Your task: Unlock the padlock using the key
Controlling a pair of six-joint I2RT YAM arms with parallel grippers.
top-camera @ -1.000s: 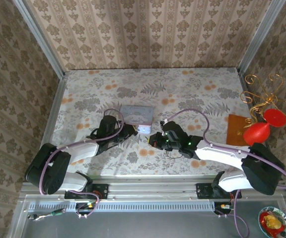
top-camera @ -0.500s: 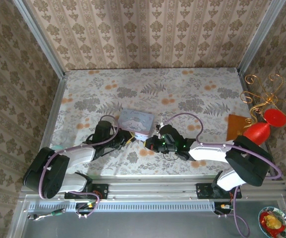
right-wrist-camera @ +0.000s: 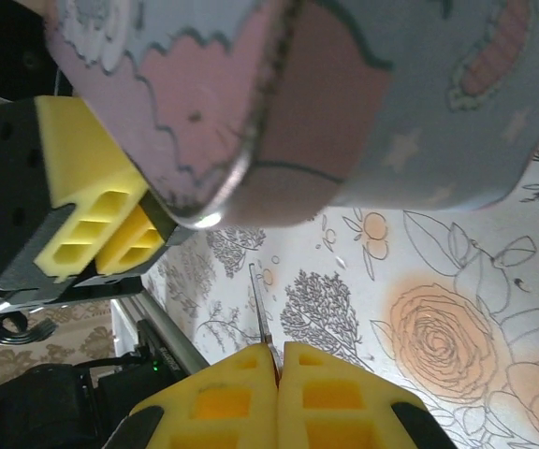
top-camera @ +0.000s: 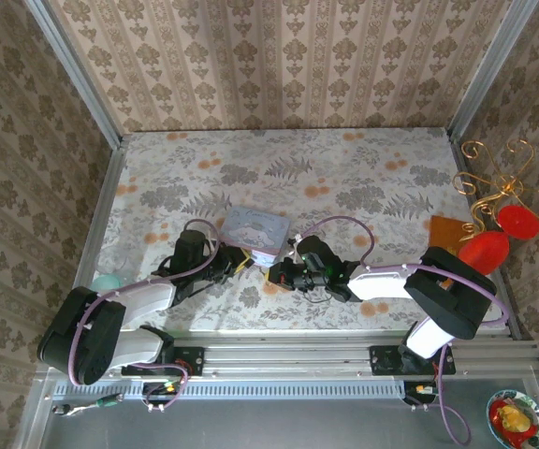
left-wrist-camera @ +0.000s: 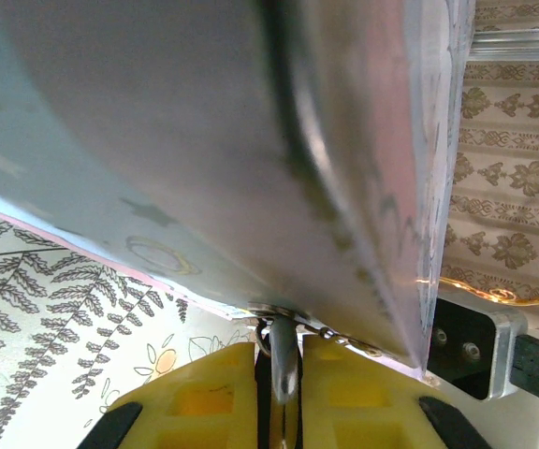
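Right wrist view: R gripper is fully closed, pads pinched on the key. Thin blade sticks out past the tips, pointing toward the tin's lower edge, stopping just short of it. Left wrist view: L gripper is nearly closed on the padlock, seen as a grey metal piece clamped btwn the yellow pads, right at the tin's edge. Top external view: both grippers meet nose to nose at the tin's near corner, approx. centre of the floral worktop, R gripper just beside L.
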